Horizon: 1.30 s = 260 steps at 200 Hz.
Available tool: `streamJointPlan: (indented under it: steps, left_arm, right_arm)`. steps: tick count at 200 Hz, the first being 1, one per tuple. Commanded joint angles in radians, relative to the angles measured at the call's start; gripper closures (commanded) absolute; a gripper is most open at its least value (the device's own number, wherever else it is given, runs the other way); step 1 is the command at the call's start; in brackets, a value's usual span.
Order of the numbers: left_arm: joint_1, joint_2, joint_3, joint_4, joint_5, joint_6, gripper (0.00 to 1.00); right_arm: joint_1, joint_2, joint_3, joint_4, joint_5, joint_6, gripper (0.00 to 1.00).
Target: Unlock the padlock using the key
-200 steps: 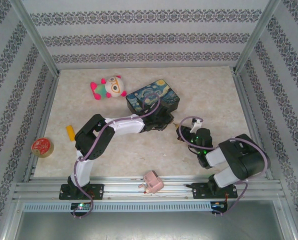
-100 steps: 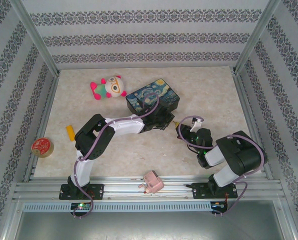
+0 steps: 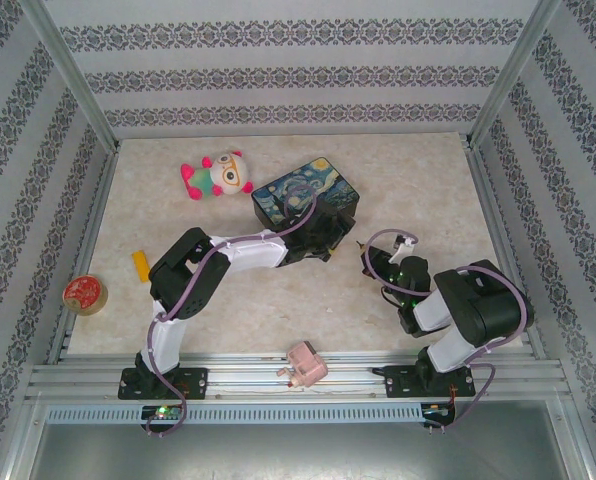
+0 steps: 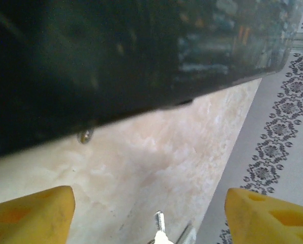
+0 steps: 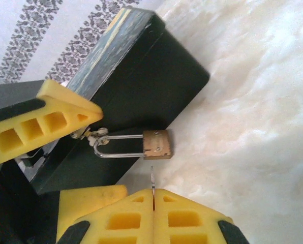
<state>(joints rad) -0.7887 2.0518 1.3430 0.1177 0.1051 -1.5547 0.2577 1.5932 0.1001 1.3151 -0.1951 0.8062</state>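
Left end effector (image 4: 149, 216) gapes wide, arm stretched forward; right end effector (image 5: 153, 193) pinched closed.

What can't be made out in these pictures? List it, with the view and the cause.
- The key: right wrist view, all but a thin blade tip sits between the shut right gripper fingers.
- The padlock keyhole: same view, on a face turned away.
- Shackle looped end: same view, partly behind a finger of the left gripper.
- The tin box: left wrist view, too close, a dark blur.

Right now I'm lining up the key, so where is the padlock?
Right wrist view: the padlock sits mid-frame against the dark tin box, shackle pointing left, just above the key held in the right tool.
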Motion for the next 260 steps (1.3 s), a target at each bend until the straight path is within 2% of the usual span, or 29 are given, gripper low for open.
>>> streamJointPlan:
  steps: [1,36,82,89,103,111,155,198,213,234,260]
  left_arm:
    - [0.019,0.013,-0.001,-0.148,-0.088,0.042,0.2]
    - [0.02,0.028,0.057,-0.265,-0.251,0.139,0.2]
    - [0.072,-0.027,0.04,-0.303,-0.408,0.296,0.16]
    - [0.084,-0.035,0.037,-0.296,-0.416,0.325,0.14]
    - [0.103,-0.047,0.037,-0.285,-0.42,0.375,0.03]
    - [0.108,-0.052,0.042,-0.285,-0.418,0.398,0.0]
    - [0.098,-0.055,0.07,-0.346,-0.423,0.463,0.01]
    - [0.027,0.019,0.205,-0.503,-0.514,0.543,0.01]
    - [0.014,0.07,0.277,-0.575,-0.54,0.533,0.0]
    - [-0.001,0.138,0.369,-0.67,-0.588,0.493,0.1]
    - [-0.014,0.205,0.467,-0.773,-0.648,0.425,0.13]
  right_arm:
    - [-0.012,-0.004,-0.014,0.013,-0.011,0.021,1.0]
    - [-0.023,-0.001,-0.01,0.003,-0.041,0.038,1.0]
    - [-0.025,0.003,0.006,-0.026,-0.09,0.057,1.0]
    - [-0.025,0.006,0.011,-0.031,-0.099,0.061,1.0]
    - [-0.021,0.015,0.022,-0.034,-0.112,0.067,1.0]
    - [-0.017,0.02,0.029,-0.034,-0.118,0.068,1.0]
    - [-0.002,0.029,0.049,-0.042,-0.13,0.09,1.0]
    - [-0.021,-0.005,0.061,-0.119,-0.147,0.095,1.0]
    - [-0.032,-0.025,0.065,-0.15,-0.157,0.087,1.0]
    - [-0.055,-0.055,0.072,-0.199,-0.178,0.075,1.0]
    - [-0.083,-0.09,0.075,-0.248,-0.207,0.061,1.0]
